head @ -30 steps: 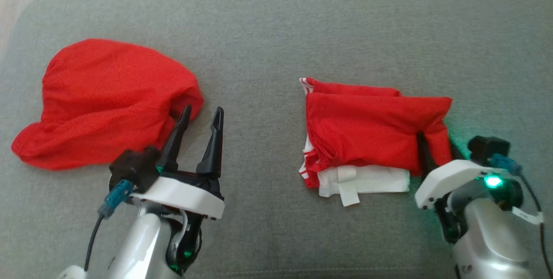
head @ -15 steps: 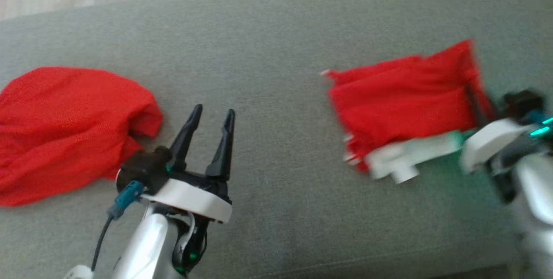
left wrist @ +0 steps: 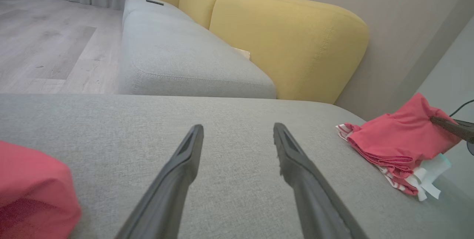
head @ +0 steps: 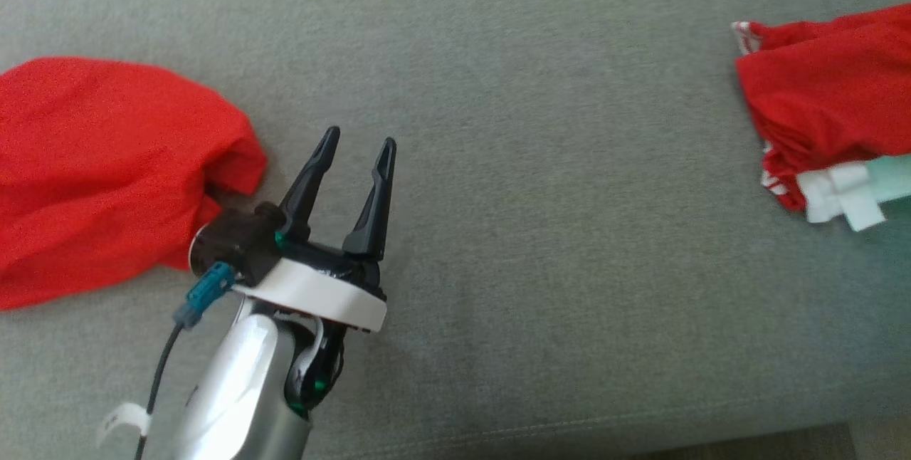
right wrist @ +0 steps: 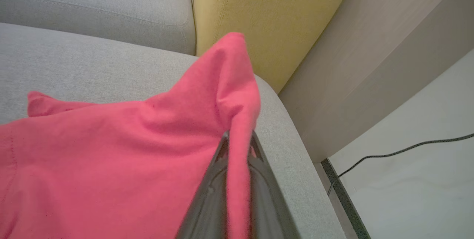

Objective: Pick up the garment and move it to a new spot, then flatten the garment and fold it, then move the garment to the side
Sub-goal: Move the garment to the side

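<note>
**Right end effector pinching garment at far right of cushion**

Head view: the folded red garment (head: 818,97) sits at upper right of the frame, cut off by the right edge, w/ white layers (head: 836,196) poking out under its lower edge. It lies on the grey cushion (head: 555,218).

Right wrist view: the right end effector (right wrist: 239,137) is at bottom centre, fingers pressed together on a raised fold of the garment. Red fabric runs up btwn the fingers & peaks above the tips; the rest spreads to the lower left. A yellow backrest (right wrist: 259,17) is at top centre, and a dark cable (right wrist: 400,152) crosses the pale wall at right.

The left end effector (head: 359,138) is at lower left-centre of the head view, fingers spread, nothing btwn them, tips pointing up the frame. In the left wrist view it sits over bare cushion, w/ the garment at the right of the frame & a dark finger of the right end effector at the garment's right end.

A 2nd, loose red cloth (head: 99,168) lies at the left of the head view, just beside the left wrist, well apart from the garment
</note>
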`<state>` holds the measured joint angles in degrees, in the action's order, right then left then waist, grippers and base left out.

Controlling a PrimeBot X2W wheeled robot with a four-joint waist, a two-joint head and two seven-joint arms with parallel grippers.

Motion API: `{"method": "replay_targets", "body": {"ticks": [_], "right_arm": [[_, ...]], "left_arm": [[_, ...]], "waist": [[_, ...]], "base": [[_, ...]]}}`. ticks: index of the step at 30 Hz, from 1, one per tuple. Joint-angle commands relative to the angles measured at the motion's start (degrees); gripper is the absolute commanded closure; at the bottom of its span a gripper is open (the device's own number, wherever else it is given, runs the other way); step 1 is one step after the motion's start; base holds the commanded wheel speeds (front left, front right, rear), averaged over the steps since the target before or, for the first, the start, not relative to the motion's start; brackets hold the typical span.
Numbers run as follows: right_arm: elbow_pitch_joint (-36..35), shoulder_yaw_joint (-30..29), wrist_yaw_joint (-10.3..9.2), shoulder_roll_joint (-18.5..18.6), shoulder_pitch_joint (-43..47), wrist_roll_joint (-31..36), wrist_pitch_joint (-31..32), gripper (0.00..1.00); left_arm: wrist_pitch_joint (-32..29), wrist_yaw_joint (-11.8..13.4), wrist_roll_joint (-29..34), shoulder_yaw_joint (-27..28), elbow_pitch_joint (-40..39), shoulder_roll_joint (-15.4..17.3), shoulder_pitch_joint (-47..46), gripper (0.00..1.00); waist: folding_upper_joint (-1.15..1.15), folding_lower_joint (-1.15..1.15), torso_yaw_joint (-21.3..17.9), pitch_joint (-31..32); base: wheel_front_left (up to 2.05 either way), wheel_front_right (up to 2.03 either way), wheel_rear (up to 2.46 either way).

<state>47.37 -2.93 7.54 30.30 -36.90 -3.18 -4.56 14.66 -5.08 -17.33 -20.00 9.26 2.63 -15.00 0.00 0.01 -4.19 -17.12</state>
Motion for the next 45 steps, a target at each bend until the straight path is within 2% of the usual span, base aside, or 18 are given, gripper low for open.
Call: {"method": "replay_targets", "body": {"ticks": [1, 6, 7, 17, 23, 33, 40, 45], "right_arm": [[-0.4, -0.5, -0.05, 2.4, -1.4, 0.7, -1.0, 1.0], [2.6, -1.9, -0.05, 1.9, -3.0, 2.6, -1.7, 1.0], [2.8, -2.2, -0.05, 1.4, -3.3, 2.9, -2.1, 0.0], [3.4, -1.7, -0.05, -2.4, -3.0, 3.4, -5.4, 0.0], [0.3, 0.2, -0.05, -6.2, -0.4, 0.7, -7.3, 0.0], [-14.5, 1.6, -0.05, -16.1, 11.8, -6.4, -8.5, 0.0], [-26.3, 0.8, -0.05, -23.5, 24.0, -6.3, -7.8, 0.0], [-29.7, -0.6, -0.05, -25.9, 29.0, -5.6, -7.7, 0.0]], "left_arm": [[0.3, -0.1, -0.3, 1.6, -2.0, 0.2, -2.6, 0.0], [0.3, 0.0, -0.7, 1.4, -1.8, 0.2, -2.8, 0.0], [0.3, 0.0, -0.8, 1.4, -1.7, 0.2, -2.7, 0.0], [0.3, 0.3, -1.3, 2.6, -1.4, 0.2, -1.1, 0.0], [0.3, 1.0, -1.7, 3.9, -2.0, 0.2, 1.2, 0.0], [0.3, 1.8, -1.5, 8.6, -3.4, 0.2, 6.4, 0.0], [0.3, 1.5, -1.4, 10.7, -4.1, 0.2, 10.1, 0.0], [0.3, 1.5, -1.5, 10.4, -4.1, 0.2, 11.4, 0.0]], "waist": [[0.0, -0.01, 1.2, -1.3], [0.0, -0.01, 1.9, -1.4], [0.0, -0.01, 1.9, -1.1], [0.0, -0.01, 1.0, 4.1], [0.0, -0.01, 0.8, 8.7], [0.0, -0.01, 2.0, 14.8], [0.0, -0.01, 3.7, 16.5], [0.0, -0.01, 5.0, 17.1]], "base": [[0.0, 0.0, 0.0], [0.0, 0.0, 0.0], [0.0, 0.0, 0.0], [0.0, 0.0, 0.0], [0.0, 0.0, 0.0], [0.0, 0.0, 0.0], [0.0, 0.0, 0.0], [0.0, 0.0, 0.0]]}}
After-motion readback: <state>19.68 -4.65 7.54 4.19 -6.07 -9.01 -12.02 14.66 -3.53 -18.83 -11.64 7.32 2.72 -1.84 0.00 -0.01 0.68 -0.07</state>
